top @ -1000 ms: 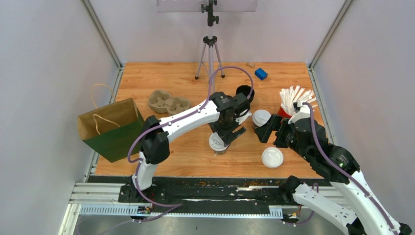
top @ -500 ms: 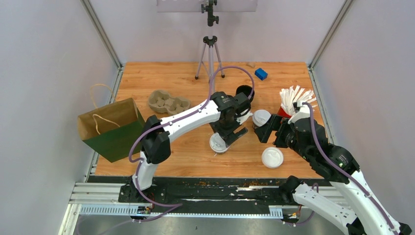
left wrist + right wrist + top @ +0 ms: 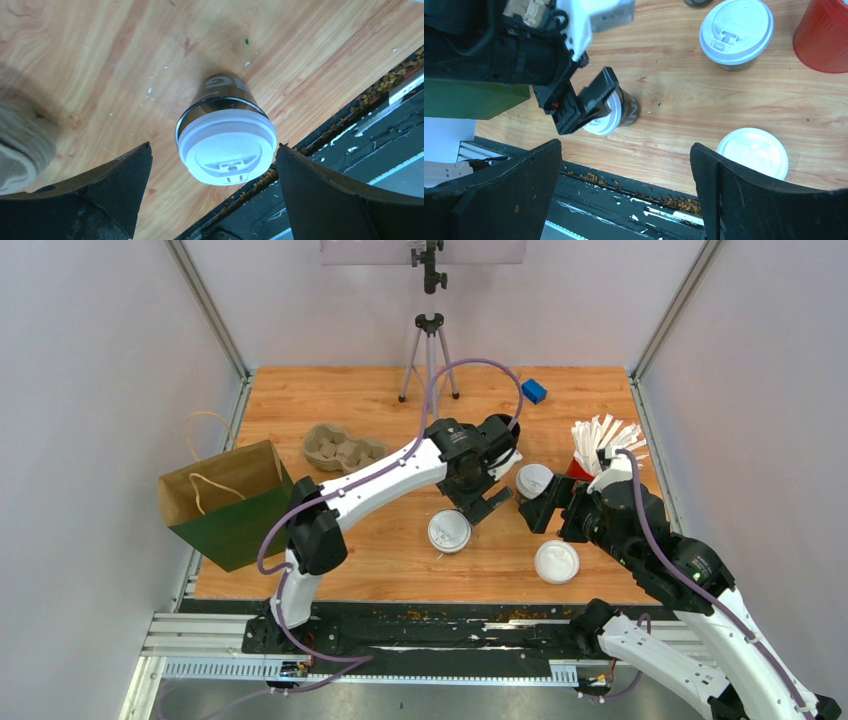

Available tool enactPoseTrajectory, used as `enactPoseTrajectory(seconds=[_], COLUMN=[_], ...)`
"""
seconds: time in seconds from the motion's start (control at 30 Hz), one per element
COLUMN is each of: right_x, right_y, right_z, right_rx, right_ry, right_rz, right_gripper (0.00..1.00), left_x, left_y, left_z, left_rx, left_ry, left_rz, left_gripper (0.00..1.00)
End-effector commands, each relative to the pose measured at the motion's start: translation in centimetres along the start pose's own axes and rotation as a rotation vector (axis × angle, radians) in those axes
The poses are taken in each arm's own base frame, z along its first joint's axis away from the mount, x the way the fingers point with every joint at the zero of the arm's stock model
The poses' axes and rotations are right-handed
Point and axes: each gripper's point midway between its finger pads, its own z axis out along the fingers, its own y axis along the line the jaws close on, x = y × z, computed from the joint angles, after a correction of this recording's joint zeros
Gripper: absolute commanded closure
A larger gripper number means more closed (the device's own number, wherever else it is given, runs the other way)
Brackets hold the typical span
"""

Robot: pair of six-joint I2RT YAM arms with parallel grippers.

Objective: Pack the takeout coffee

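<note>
One takeout coffee [image 3: 449,531] stands on the wooden table, a dark cup with a white lid. In the left wrist view this takeout coffee [image 3: 226,147] shows below and between the fingers, and neither finger touches it. My left gripper [image 3: 476,502] [image 3: 214,146] hangs open just behind and to the right of it. A second lidded takeout coffee [image 3: 533,480] [image 3: 736,30] stands further right. My right gripper [image 3: 540,508] [image 3: 625,145] is open and holds nothing, hovering high over the right middle of the table beside that second cup. The right wrist view shows the left gripper [image 3: 584,107] partly covering the first takeout coffee [image 3: 628,112].
A loose white lid [image 3: 556,561] [image 3: 752,152] lies near the front right. A green and brown paper bag [image 3: 225,505] stands at the left edge, a pulp cup carrier [image 3: 345,450] behind it. A black cup stack [image 3: 497,428], red holder [image 3: 824,35], tripod [image 3: 430,355] and blue block [image 3: 533,391] stand further back.
My left gripper has opened wider and drawn up and back, off the near cup, which stays standing on the table. The right arm has not moved.
</note>
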Motion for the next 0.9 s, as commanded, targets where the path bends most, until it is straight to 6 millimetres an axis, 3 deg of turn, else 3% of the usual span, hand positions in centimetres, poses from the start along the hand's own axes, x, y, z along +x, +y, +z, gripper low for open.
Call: enactPoseTrajectory(seconds=[0.0, 0.13, 0.27, 0.37, 0.5, 0.67, 0.87], right_x=[-0.3, 0.4, 2.2, 3.5, 5.5, 6.8, 8.0], right_y=[1.0, 2.2, 3.3, 3.8, 4.5, 4.6, 5.0], right_z=[0.0, 1.3, 3.7, 5.7, 8.8, 12.5, 15.2], right_rx=[-0.045, -0.092, -0.128, -0.141, -0.175, -0.16, -0.193], right_ry=[0.001, 0.046, 0.131, 0.19, 0.264, 0.34, 0.417], right_rz=[-0.016, -0.035, -0.054, -0.082, -0.153, -0.261, -0.377], right_gripper=[0.0, 0.01, 0.05, 0.08, 0.17, 0.27, 0.55], left_x=[-2.8, -2.4, -0.2, 1.9, 4.2, 5.0, 5.9], left_y=[2.6, 5.0, 6.8, 7.2, 6.1, 4.4, 3.5], left_z=[-5.7, -7.4, -8.4, -8.2, -7.1, -5.7, -2.9], left_rx=[-0.064, 0.025, 0.14, 0.165, 0.203, 0.299, 0.352], left_ry=[-0.23, -0.383, -0.489, -0.482, -0.461, -0.536, -0.514], left_rz=[-0.08, -0.254, -0.403, -0.412, -0.37, -0.388, -0.425], left_gripper=[0.0, 0.0, 0.0, 0.03, 0.09, 0.19, 0.3])
